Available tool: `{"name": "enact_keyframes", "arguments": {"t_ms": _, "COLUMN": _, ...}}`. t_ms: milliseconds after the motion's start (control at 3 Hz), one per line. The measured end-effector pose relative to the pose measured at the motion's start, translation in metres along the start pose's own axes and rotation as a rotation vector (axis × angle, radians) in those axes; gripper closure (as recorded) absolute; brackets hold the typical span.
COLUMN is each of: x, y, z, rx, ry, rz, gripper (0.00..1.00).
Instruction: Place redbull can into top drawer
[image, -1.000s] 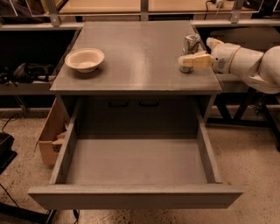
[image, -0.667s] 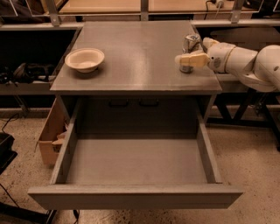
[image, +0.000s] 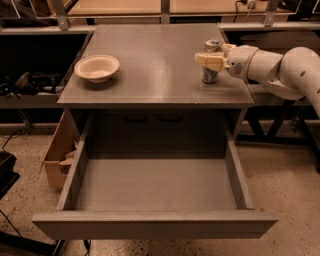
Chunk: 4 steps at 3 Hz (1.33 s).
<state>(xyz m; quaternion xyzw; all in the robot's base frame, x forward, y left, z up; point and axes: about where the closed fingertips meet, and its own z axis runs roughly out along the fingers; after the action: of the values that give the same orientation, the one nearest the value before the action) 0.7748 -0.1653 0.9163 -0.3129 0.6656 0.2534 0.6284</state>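
The redbull can stands upright on the grey cabinet top, near its right edge. Its shiny top and lower body show; its middle is hidden. My gripper reaches in from the right on the white arm and sits at the can's upper half, covering its middle. The top drawer is pulled fully out below the cabinet top. Nothing lies on its flat grey bottom.
A cream bowl sits on the left of the cabinet top. A cardboard box stands on the floor left of the drawer. Dark shelving and table frames flank the cabinet on both sides.
My gripper has moved left, from beside the can to over its upper half. The drawer and bowl have not moved.
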Motion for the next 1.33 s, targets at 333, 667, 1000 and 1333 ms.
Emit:
{"name": "enact_keyframes", "arguments": {"t_ms": 333, "x": 0.0, "y": 0.0, "z": 0.0, "rx": 0.0, "ry": 0.0, "rz": 0.0, "gripper": 0.72}}
{"name": "enact_keyframes", "arguments": {"t_ms": 667, "x": 0.0, "y": 0.0, "z": 0.0, "rx": 0.0, "ry": 0.0, "rz": 0.0, "gripper": 0.95}}
{"name": "enact_keyframes", "arguments": {"t_ms": 1000, "x": 0.0, "y": 0.0, "z": 0.0, "rx": 0.0, "ry": 0.0, "rz": 0.0, "gripper": 1.0}}
{"name": "enact_keyframes", "arguments": {"t_ms": 1333, "x": -0.022, "y": 0.016, "z": -0.006, "rx": -0.018, "ry": -0.034, "rz": -0.017, "gripper": 1.0}}
